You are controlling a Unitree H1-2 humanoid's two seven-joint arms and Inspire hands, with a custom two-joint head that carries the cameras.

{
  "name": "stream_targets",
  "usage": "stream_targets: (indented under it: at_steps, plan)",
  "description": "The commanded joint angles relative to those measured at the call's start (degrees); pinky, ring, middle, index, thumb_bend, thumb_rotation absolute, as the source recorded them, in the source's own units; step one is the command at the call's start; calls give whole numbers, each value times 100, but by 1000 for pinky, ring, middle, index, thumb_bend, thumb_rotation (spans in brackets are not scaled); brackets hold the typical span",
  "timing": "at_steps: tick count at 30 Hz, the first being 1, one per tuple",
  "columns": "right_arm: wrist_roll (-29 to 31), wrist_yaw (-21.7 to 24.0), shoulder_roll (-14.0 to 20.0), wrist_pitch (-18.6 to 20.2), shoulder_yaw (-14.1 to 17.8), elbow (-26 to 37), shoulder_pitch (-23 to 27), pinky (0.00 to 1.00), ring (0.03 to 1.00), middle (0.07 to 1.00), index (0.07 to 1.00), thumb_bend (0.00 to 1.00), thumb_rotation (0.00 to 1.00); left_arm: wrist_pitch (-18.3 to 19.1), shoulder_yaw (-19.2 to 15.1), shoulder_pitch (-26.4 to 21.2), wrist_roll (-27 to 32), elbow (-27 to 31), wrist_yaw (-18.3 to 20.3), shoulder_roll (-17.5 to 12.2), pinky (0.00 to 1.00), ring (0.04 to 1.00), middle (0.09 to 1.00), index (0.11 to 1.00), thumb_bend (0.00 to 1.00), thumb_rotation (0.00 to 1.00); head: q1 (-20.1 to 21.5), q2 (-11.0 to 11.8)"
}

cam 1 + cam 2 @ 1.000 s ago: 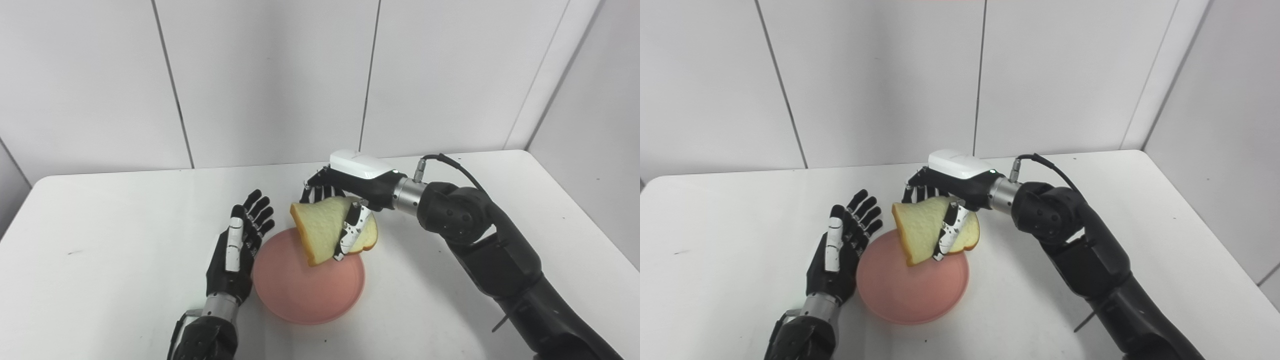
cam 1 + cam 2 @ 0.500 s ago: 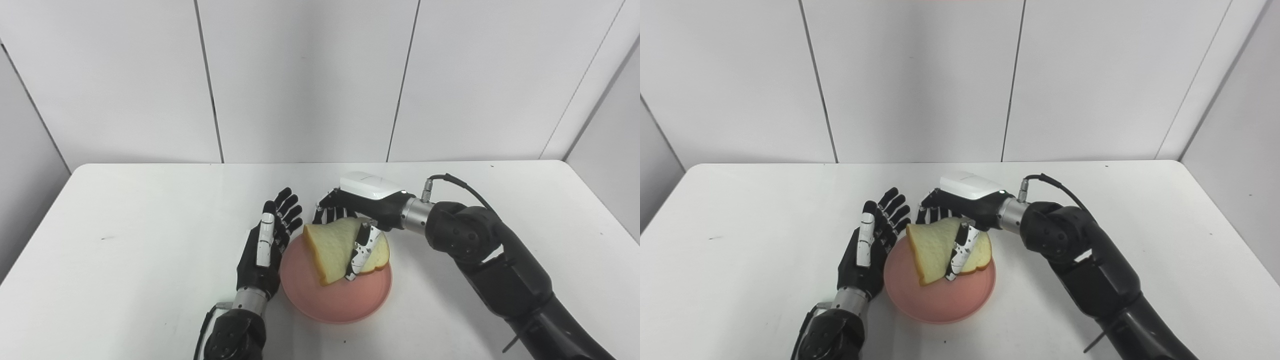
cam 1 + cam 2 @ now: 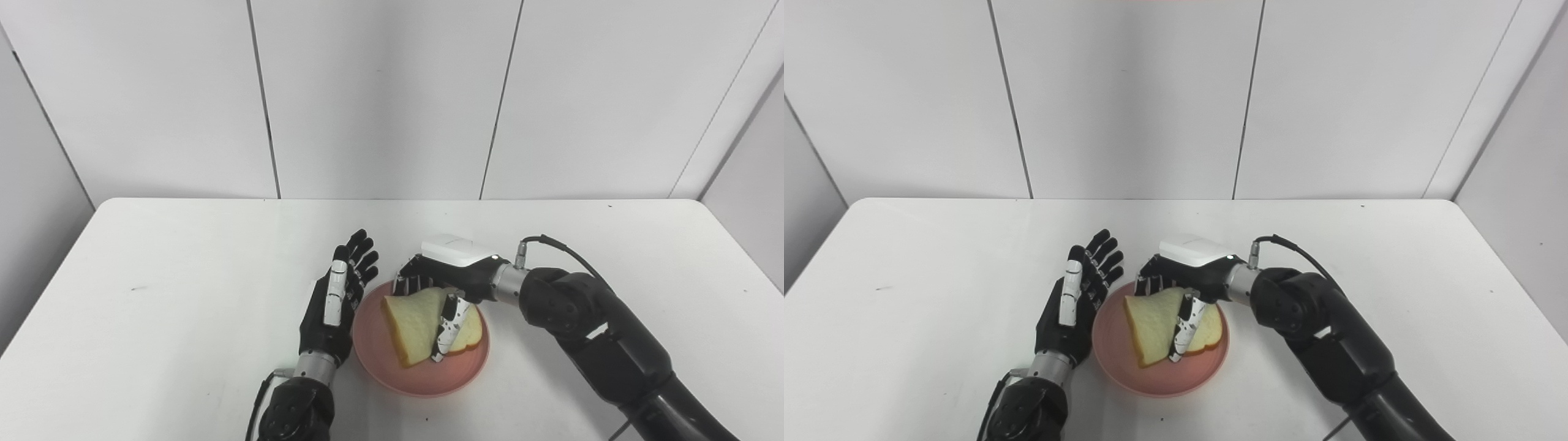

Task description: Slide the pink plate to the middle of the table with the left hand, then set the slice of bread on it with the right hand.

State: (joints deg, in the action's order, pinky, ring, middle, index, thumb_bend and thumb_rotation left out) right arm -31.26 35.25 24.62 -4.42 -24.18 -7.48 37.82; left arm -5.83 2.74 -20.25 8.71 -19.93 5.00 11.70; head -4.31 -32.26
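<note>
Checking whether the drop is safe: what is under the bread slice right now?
The pink plate lies under the bread slice, which the right robot hand grips. Contact between slice and plate is hidden.

No readable text, label, brand, number or sign is shown on anything in either view.

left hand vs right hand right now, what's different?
The left hand is open, fingers spread, holding nothing beside the pink plate; the right hand is shut on the bread slice over the plate. The right shows a white back, the left mostly black. Both sit mid-table.
</note>
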Motion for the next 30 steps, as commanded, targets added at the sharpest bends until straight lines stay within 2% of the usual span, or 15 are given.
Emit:
stream_targets:
  at_steps: [1, 10, 16, 18, 20, 21, 22, 24, 27, 30]
  plan:
    - [-31, -183, -3, -215, 19, 61, 153, 387, 455, 495, 484, 528, 0, -166, 35, -191, -10, 121, 6, 108, 920, 915, 932, 873, 756, 922, 7, -14]
    - [-201, -441, -66, -462, -66, -279, 170, 409, 470, 490, 490, 528, 0, -152, 41, -171, -31, 194, 0, 86, 928, 917, 934, 884, 740, 941, 47, -34]
    - [-372, -543, -7, -493, -109, -109, 149, 454, 522, 473, 511, 526, 11, -182, 38, -189, -43, 171, 1, 66, 923, 913, 934, 886, 733, 944, 52, -20]
    - [-421, -555, 9, -468, -92, -30, 135, 487, 557, 589, 497, 520, 149, -194, 36, -198, -46, 154, 3, 60, 916, 917, 937, 887, 736, 947, 61, -17]
    - [-485, -527, 38, -435, -78, 80, 136, 494, 565, 604, 496, 519, 163, -207, 36, -210, -59, 136, -5, 57, 914, 918, 939, 887, 737, 949, 62, -10]
    - [-510, -505, 55, -424, -72, 141, 143, 500, 572, 611, 523, 581, 215, -209, 36, -214, -66, 130, -11, 57, 914, 919, 940, 887, 739, 950, 66, -6]
    - [-526, -475, 73, -422, -66, 201, 155, 506, 578, 616, 576, 704, 315, -210, 33, -218, -64, 124, -14, 60, 915, 919, 940, 888, 741, 951, 69, 0]
    - [-542, -437, 122, -479, -56, 298, 182, 512, 592, 630, 627, 838, 410, -212, 22, -225, -54, 112, -17, 60, 916, 918, 940, 887, 747, 946, 70, 8]
    - [-515, -323, 195, -448, -26, 449, 209, 541, 637, 669, 662, 929, 456, -222, -4, -236, -9, 97, -8, 66, 911, 919, 942, 887, 745, 936, 68, 15]
    - [-445, -242, 248, -411, 45, 592, 204, 566, 666, 692, 679, 967, 449, -209, -37, -240, 41, 101, 4, 80, 910, 920, 941, 884, 743, 928, 73, 23]
